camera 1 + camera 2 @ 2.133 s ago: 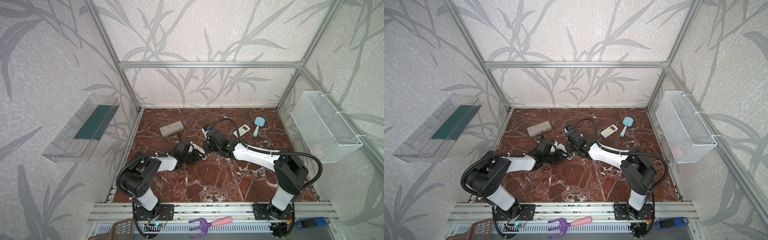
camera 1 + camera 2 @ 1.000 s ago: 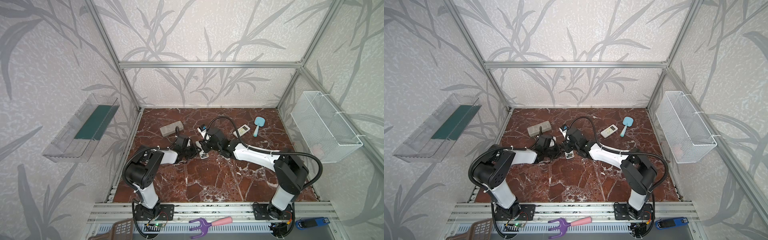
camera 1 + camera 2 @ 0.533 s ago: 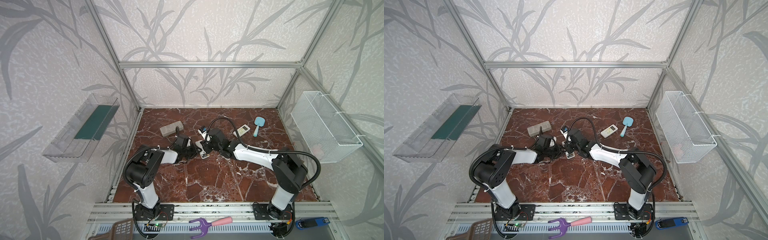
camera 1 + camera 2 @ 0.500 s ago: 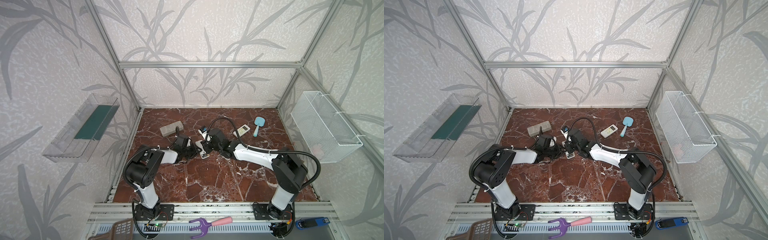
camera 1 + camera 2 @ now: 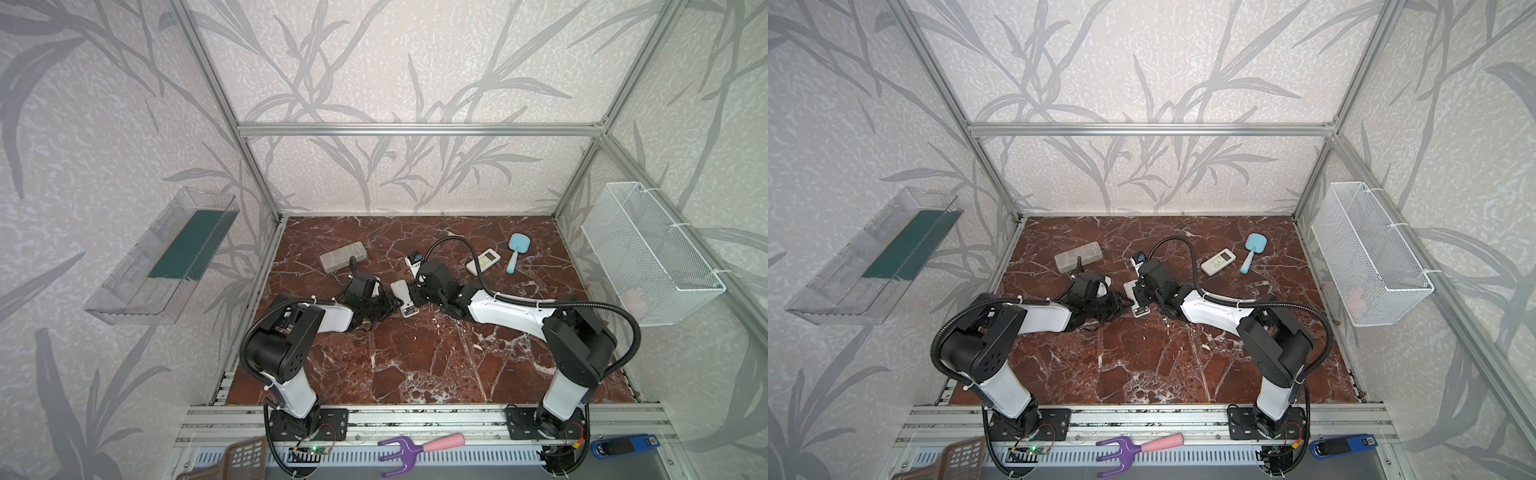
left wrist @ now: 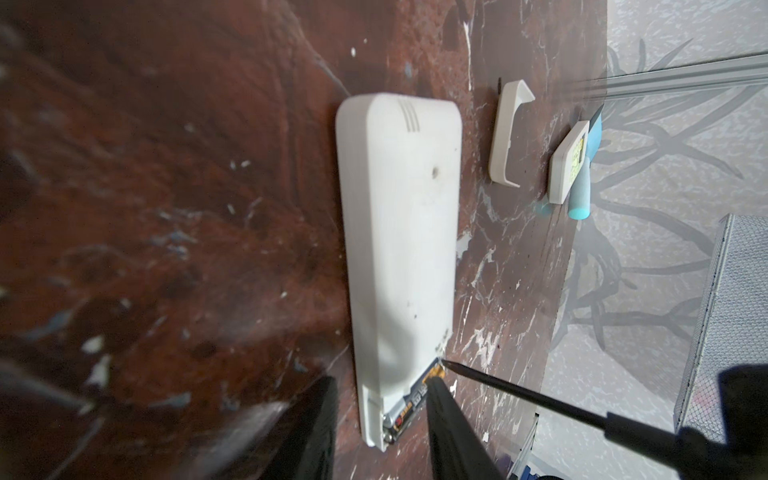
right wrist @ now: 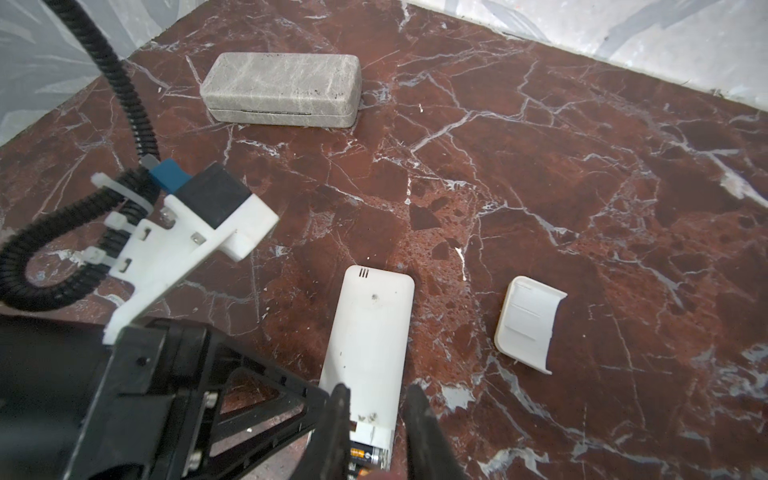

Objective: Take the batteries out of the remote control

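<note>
- Nearest on the marble table, the remote control lies face down with its open compartment at the near end. The batteries sit inside it (none is out yet, as far as can be seen).
- The left gripper has its jaws partly apart. They straddle that end of the remote control without clearly pressing on it.
- The right gripper has its jaws narrow, seemingly closed on a screwdriver. The tip of its thin shaft meets the compartment's edge.
- Judged from this, the opening step is done and levering the batteries out is all that is left.
- Just beyond, the battery cover lies loose on the table, beside the remote control but apart from it.
- Farther back, a grey case lies shut, so its contents are hidden.
- On the side walls, a clear tray holds a green sheet. A wire basket holds something small and pale, too blurred to name.
</note>
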{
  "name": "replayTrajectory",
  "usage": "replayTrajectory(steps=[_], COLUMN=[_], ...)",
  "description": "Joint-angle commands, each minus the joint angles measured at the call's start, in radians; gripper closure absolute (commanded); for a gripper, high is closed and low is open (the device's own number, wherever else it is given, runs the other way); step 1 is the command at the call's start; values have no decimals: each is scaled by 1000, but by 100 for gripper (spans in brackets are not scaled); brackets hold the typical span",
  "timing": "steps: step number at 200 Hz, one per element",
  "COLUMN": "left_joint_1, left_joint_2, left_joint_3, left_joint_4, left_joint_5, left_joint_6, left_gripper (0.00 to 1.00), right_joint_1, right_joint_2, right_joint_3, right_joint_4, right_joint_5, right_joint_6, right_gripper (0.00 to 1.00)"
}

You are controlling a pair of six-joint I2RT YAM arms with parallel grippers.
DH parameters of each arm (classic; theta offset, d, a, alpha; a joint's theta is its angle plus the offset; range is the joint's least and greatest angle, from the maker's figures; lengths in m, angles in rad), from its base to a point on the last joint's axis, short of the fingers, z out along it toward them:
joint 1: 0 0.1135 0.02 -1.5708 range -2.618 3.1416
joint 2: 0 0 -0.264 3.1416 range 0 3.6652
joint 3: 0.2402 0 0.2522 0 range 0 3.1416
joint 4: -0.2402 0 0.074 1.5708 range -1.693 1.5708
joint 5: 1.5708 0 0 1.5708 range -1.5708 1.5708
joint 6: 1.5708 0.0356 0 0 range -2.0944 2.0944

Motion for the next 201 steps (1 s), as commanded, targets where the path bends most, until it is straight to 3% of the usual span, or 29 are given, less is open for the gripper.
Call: replayTrajectory(steps=[1, 94, 201], left_joint_1=[-28, -87, -92], left_joint_2=[-32, 21, 45], left_joint_3=[-40, -48, -108], left_joint_4=[26, 121, 235], left_joint_5=[-26, -88, -142], left_joint_6=[-42, -109, -161], left_gripper=[62, 70, 78], right_joint_1=[-4, -4, -53], right_joint_2=[-35, -17, 0], right_joint_3=[-16, -2, -44], right_joint_4=[3, -25, 76], right_joint_5=[34, 28, -168], right_joint_6=[38, 118, 478], right_gripper=[100, 100, 100])
